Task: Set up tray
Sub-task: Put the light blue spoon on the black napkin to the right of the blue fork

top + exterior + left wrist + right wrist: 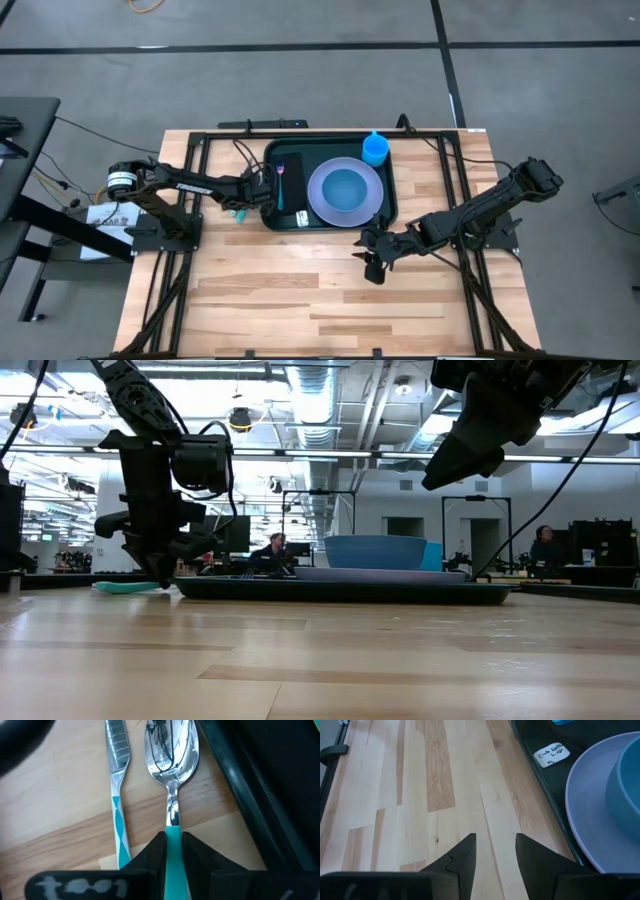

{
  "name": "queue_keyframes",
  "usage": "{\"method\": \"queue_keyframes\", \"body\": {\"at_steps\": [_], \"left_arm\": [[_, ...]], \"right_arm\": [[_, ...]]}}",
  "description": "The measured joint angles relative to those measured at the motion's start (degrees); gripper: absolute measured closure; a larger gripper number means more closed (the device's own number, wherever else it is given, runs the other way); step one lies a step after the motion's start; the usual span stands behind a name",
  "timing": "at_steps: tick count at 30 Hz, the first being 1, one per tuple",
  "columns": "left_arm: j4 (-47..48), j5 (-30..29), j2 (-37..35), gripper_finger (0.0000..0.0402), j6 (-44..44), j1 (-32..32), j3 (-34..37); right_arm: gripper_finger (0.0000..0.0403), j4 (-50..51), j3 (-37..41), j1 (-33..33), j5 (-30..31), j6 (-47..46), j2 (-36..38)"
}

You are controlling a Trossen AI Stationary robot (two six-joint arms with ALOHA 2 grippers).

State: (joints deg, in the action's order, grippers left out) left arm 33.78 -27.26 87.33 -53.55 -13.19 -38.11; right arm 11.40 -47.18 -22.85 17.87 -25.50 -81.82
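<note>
Two utensils, a teal-handled spoon (171,780) and a teal-handled knife (118,785), lie side by side on the wooden table (330,300), just outside the tray (392,205). Judged from this layout, the setting is more than half done: the tray already carries a lavender plate (372,205) with a blue bowl (345,188) on it, a blue cup (375,149) in one far corner, a fork (281,180) and a narrow black rectangle (294,185) with a small white label (551,754) at its near end. What appears left is to bring the spoon and the knife onto the tray.

The left gripper (172,852) sits low at the tray's left rim, its jaws drawn together on the spoon's teal handle; the bowl of the spoon points straight ahead of the jaws, and the knife lies parallel, just to one side of them. Whether the spoon is already lifted off the wood cannot be told.

The right gripper (495,855) hovers above bare table, jaws apart with nothing between them; the tray's near left corner lies ahead and to one side.

The tray rests flat at the far middle of the table, its long axis running from arm to arm, across the table's width, with its short sides facing the two arms.
</note>
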Motion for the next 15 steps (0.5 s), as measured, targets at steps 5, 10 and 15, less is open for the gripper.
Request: {"method": "queue_keyframes", "body": {"at_steps": [5,10,15], "left_arm": [[0.0,-0.1,0.0,0.0368,-0.7,0.0,0.0],[0.0,-1.8,0.0,0.0366,-3.2,0.0,0.0],[-0.3,-2.9,0.0,0.0367,-4.1,0.0,0.0]], "right_arm": [[0.0274,0.0,0.0,0.0,0.0,0.0,0.0],[0.0274,0.0,0.0,0.0,0.0,0.0,0.0],[0.0274,0.0,0.0,0.0,0.0,0.0,0.0]]}}
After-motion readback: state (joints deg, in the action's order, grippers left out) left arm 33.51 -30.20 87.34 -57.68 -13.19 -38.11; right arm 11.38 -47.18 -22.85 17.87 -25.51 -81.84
